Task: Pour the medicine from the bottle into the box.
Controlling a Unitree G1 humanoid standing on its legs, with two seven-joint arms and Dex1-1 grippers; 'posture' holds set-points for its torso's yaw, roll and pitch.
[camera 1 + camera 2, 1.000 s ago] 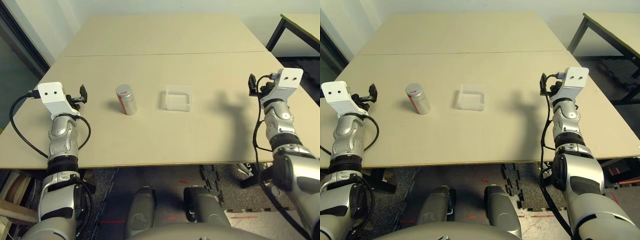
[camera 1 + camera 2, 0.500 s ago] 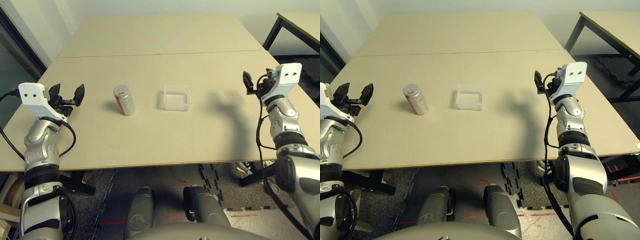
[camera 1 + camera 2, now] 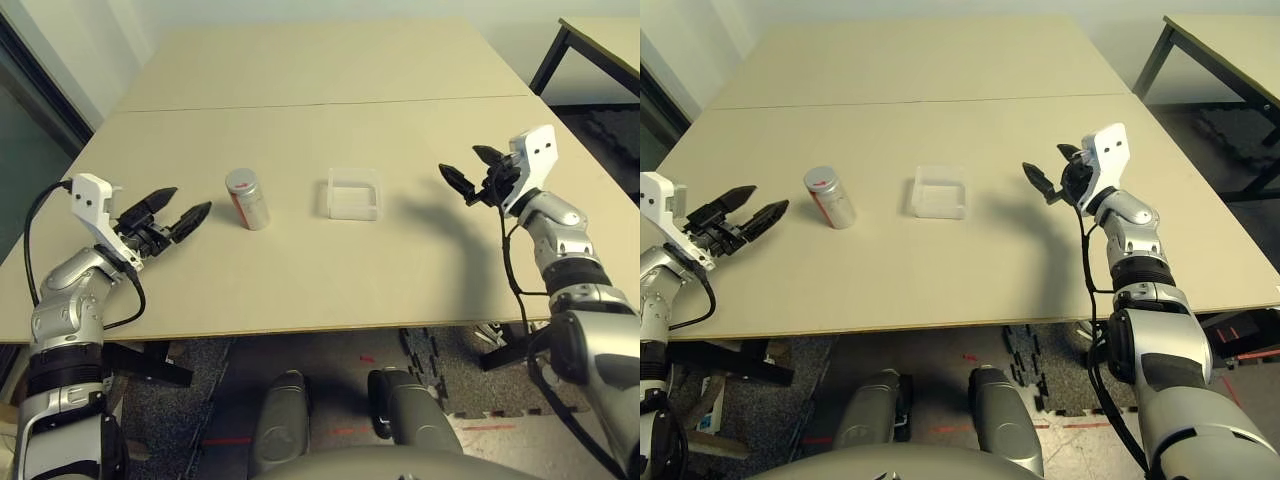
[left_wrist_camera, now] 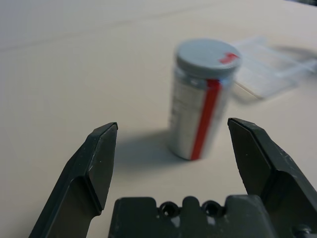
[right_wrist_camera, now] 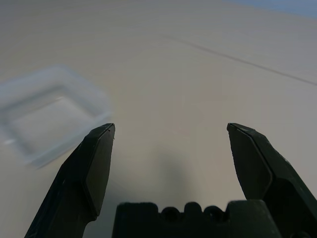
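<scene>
Now one bottle (image 3: 247, 198) is standing capped on the table (image 3: 300, 110), its red-striped label too blurred to read. One clear box (image 3: 353, 194) is lying just right of it. Two grippers are hanging open, empty: left gripper (image 3: 178, 212) left of the bottle, right gripper (image 3: 468, 170) beyond the box.

A plain lab or office room: bare beige tables (image 3: 330, 60), white walls (image 3: 90, 30), grey floor mats (image 3: 470, 380).

Left gripper (image 3: 172, 215) jaws spread wide, level, aimed inward; right gripper (image 3: 468, 172) likewise, empty.
</scene>
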